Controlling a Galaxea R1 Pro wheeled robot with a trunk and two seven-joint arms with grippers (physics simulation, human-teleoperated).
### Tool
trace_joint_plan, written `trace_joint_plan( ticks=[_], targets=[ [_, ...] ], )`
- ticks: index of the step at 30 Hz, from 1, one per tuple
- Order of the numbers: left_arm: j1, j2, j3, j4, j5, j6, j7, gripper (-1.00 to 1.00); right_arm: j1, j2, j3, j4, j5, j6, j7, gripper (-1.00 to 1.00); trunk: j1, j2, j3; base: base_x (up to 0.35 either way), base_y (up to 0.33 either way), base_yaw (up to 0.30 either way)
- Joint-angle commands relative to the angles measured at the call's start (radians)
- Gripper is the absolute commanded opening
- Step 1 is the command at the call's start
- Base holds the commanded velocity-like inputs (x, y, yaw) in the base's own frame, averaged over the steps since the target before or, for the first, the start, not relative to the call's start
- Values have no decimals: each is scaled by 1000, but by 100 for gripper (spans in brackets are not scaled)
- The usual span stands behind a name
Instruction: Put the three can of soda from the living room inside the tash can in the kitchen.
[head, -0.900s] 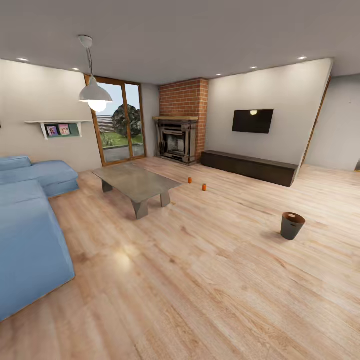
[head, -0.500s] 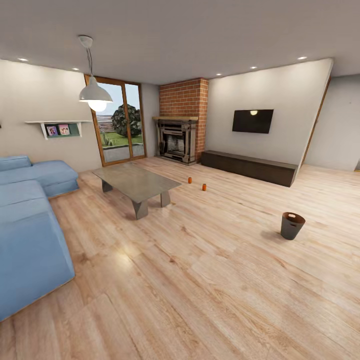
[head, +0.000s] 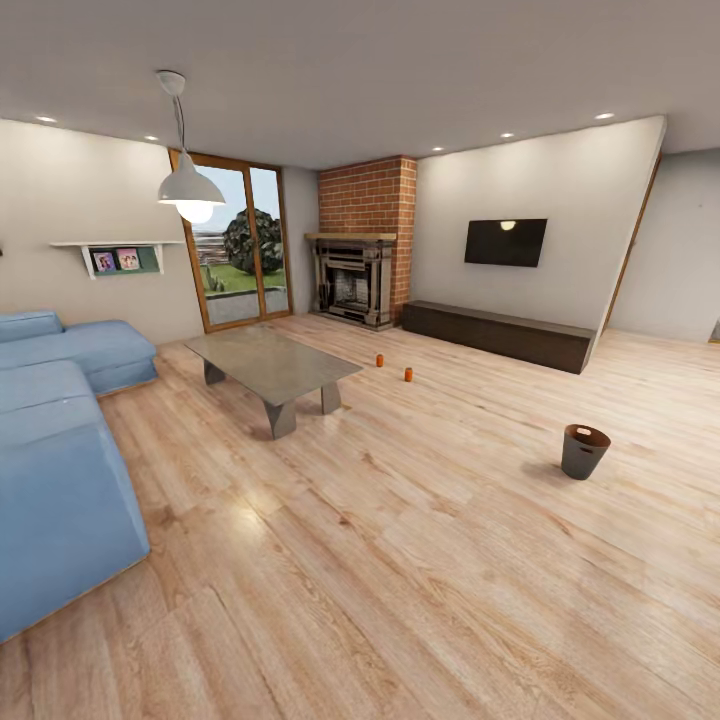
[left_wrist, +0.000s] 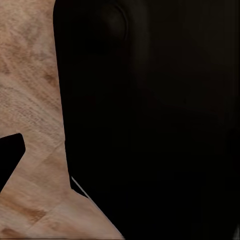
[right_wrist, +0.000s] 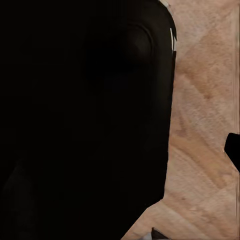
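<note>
On the floor (head: 420, 560) past the table (head: 270, 365), two orange cans (head: 408, 374) are seen, likely light, rigid, slippery; best gripped mid-body. The grippers' state cannot be told.

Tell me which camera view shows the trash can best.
The head view: the trash can stands upright on the wood floor, copper rim visible. Both wrist views give dark robot bodywork and floor planks instead.

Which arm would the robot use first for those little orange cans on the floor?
Too early to say. Both orange cans stand far across the floor, near the coffee table, roughly straight ahead. Neither arm reaches out toward them, so neither has an edge yet.
</note>
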Motion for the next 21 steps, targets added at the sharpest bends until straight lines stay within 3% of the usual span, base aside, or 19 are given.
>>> trace_joint_plan(
  ticks=[1, 8, 9, 11, 13, 17, 18, 21],
  targets=[
    [6, 1, 0, -6, 1, 6, -6, 100, -6, -6, 0, -6, -2, 6, 1, 100, 0, 0, 0, 0, 0, 0],
    [21, 25, 14, -45, 30, 45, -45, 100, -46, -43, -1, -46, -1, 45, 40, 100, 0, 0, 0, 0, 0, 0],
    [21, 61, 23, -864, 34, 348, -620, 100, -144, -56, -1, -580, -1, 405, 348, 100, 0, 0, 0, 0, 0, 0],
    [22, 81, 38, -884, 37, 360, -694, 100, -146, -69, -1, -610, 0, 417, 423, 100, 0, 0, 0, 0, 0, 0],
    [22, 98, 76, -898, 40, 359, -758, 100, -148, -79, -2, -637, 2, 427, 490, 100, 0, 0, 0, 0, 0, 0],
    [22, 110, 130, -909, 43, 305, -804, 100, -149, -87, -2, -655, 4, 389, 538, 100, 0, 0, 0, 0, 0, 0],
    [22, 113, 145, -912, 44, 280, -816, 100, -149, -89, -2, -659, 5, 342, 550, 100, 0, 0, 0, 0, 0, 0],
    [22, 114, 154, -913, 44, 268, -821, 100, -149, -91, -2, -660, 5, 312, 557, 100, 0, 0, 0, 0, 0, 0]
  ],
)
